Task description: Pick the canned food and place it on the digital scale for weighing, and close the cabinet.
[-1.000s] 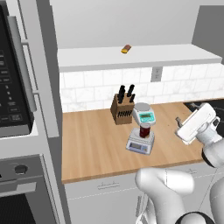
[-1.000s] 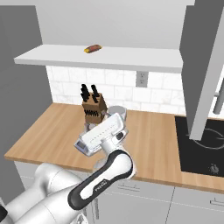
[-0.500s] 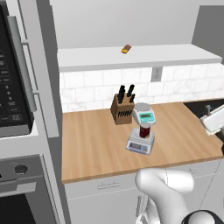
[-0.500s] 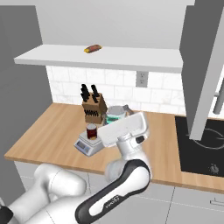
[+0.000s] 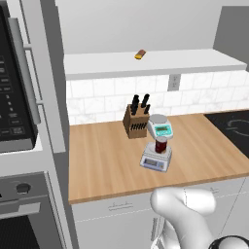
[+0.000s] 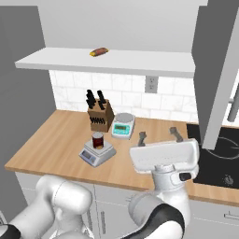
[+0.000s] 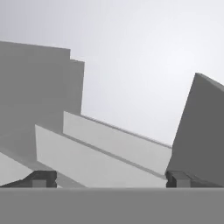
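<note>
Canned food (image 5: 161, 144) standing upright on the digital scale (image 5: 156, 159), which sits on the wooden counter (image 5: 102, 160) toward its front edge, just in front of a second, white scale (image 5: 161, 128) and a knife block (image 5: 135, 120) near the tiled back wall. In the right base view the same can (image 6: 97, 139) rests centred on the platform of the silver-grey scale (image 6: 96, 153), free of the arm. The weighing step therefore appears complete, judging by how the things lie.

Gripper (image 6: 158, 134) — jaws spread wide, nothing between them — is raised above the counter's right end, beside the cooktop (image 6: 218, 156); its fingertips (image 7: 43, 178) point up toward grey panels. The cabinet (image 6: 215, 70) door hangs open, swung out over the cooktop edge, its long bar handle (image 6: 233, 99) partly visible at the right frame edge.

Step in hand, as a judgement: closing the cabinet. The next move calls for bringing the hand against the outer face of the open door and pushing it round toward its frame — keeping the arm high enough to pass clear of the scales. A small brown item (image 6: 99, 51) lies on the wall shelf (image 6: 112, 63), not involved.
</note>
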You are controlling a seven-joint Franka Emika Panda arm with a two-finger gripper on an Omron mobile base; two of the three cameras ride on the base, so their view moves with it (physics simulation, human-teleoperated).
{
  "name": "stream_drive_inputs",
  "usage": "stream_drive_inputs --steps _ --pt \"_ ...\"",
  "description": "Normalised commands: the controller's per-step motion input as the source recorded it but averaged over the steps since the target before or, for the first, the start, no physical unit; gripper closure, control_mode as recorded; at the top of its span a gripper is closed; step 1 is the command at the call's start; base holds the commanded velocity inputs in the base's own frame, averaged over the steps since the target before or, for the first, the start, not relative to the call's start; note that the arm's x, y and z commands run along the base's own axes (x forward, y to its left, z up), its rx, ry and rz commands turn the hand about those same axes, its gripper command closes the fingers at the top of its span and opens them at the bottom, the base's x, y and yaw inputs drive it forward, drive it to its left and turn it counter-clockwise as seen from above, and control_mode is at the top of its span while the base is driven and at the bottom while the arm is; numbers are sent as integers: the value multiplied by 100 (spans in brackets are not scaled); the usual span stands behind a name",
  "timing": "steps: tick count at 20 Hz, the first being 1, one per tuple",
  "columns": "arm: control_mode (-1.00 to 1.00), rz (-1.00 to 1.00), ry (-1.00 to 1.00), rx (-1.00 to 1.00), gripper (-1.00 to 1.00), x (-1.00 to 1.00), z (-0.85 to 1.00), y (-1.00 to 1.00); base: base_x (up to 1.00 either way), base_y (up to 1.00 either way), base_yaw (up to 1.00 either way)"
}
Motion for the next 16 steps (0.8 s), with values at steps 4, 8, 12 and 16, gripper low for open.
stream_drive_inputs --steps 4,8,12,16 --pt "-100 -4 10 20 -100 -17 -1 -60 0 0 0" --pt "-100 0 21 15 -100 21 -49 -64 0 0 0" --pt "-100 0 14 7 -100 0 -97 -16 0 0 0" --pt "-100 0 6 9 -100 23 -2 -23 0 0 0"
